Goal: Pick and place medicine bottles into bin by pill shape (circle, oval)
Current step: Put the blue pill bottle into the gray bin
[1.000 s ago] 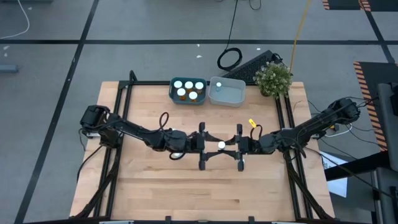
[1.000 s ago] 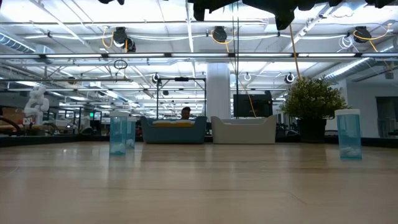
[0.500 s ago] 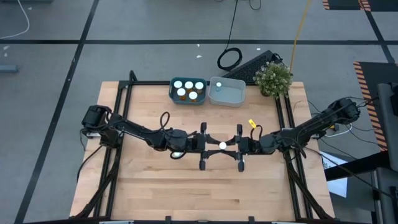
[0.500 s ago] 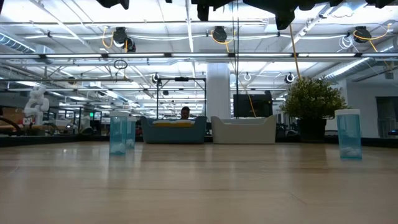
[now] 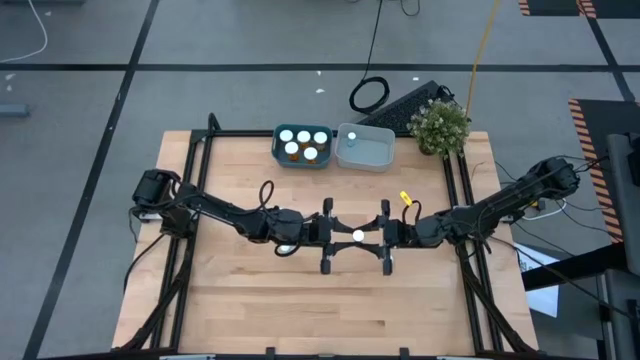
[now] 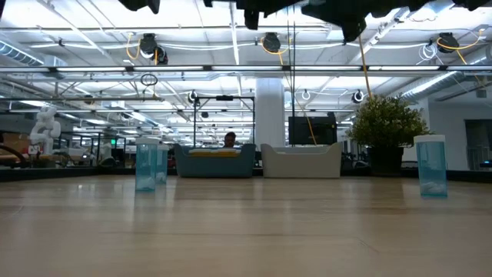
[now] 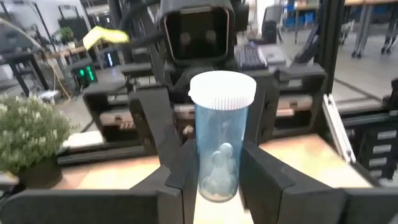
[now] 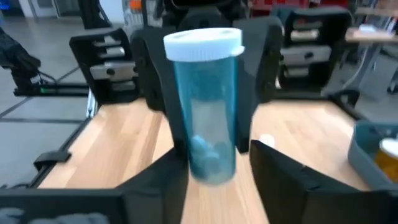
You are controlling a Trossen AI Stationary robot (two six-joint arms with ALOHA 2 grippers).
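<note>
High view first: we see both dark arms meeting at the middle of the pale wooden table [image 5: 240,290], the left gripper [image 5: 338,235] and the right gripper [image 5: 372,235] facing each other with a slim pale-blue translucent bottle with a white round cap [image 5: 356,234] upright between them. Our left wrist view shows the left gripper's fingers [image 7: 177,180] pinching that bottle [image 7: 219,143] at its lower part, a few pale pills lying at its bottom, while the right gripper's fingers stand on either side of it behind. Our right wrist view shows the same bottle [image 8: 208,106] with fingers of both grippers close along its sides; we cannot tell whether the right fingers [image 8: 277,177] press on it or only flank it. Wide bare wood lies in front of the grippers, and pale-blue bottles stand to both sides, two at left and one at right, inside the black frame rails [image 5: 190,190] along the table's edges. At the far edge sit two bins side by side: the blue bin [image 5: 278,150] holds five white-capped orange bottles [image 5: 303,138], and the pale grey bin [image 5: 375,153] just beside it holds one pale-blue bottle [image 5: 351,137]. A small green potted plant [image 5: 440,125] stands at the far right corner.
</note>
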